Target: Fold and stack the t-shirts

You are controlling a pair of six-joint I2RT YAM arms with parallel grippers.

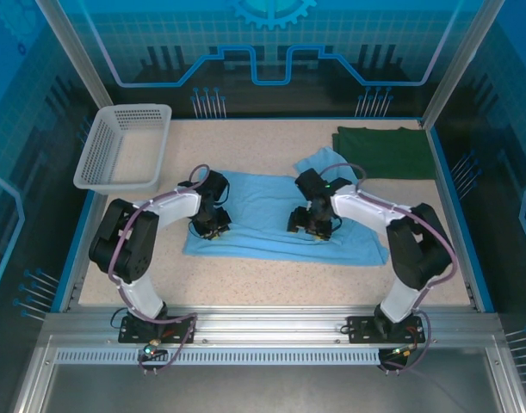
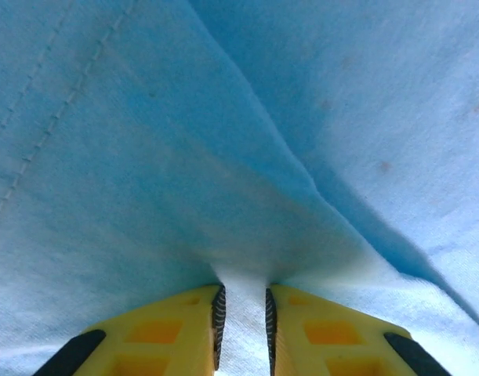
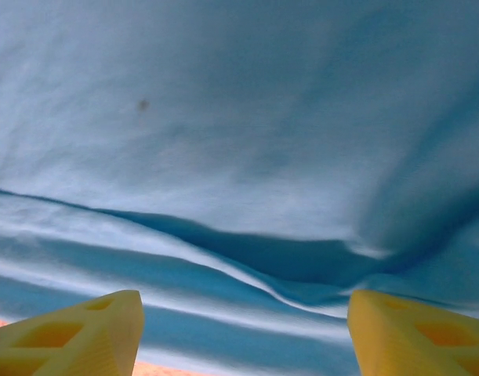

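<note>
Speckled beige table [image 1: 271, 280] inside a blue-lit enclosure carries all items. A white mesh basket [image 1: 95, 168] stands at the far left corner, apart from the cloth. The sky-blue t-shirt [image 1: 263, 206] lies spread across the middle of the table, one sleeve pointing far right. The dark green t-shirt [image 1: 387, 153] lies flat in the far right corner. Whether it touches that sleeve cannot be told.

Left fingers [image 2: 184, 325]: slightly apart on the sky-blue t-shirt near its left side, with cloth visible between the ribbed pads. Right fingers [image 3: 74, 329]: released, standing wide apart above a crease on the right part of the same shirt, gripping nothing.

Step in hand, as judged: securing both holds before folding.
1. Lower the right fingers astride the crease and close until the cloth is pinched, and close the left likewise.
2. Confirm that both holds take the same layers.
3. Raise both sides evenly so that the fold line runs straight.

Clearances: on the left, the basket stands near the left arm [image 1: 133, 237], so keep the elbow inboard. A bare strip of table lies between the shirt's near edge and the arm bases. On the right, keep the swing short of the dark green t-shirt to avoid dragging it.
</note>
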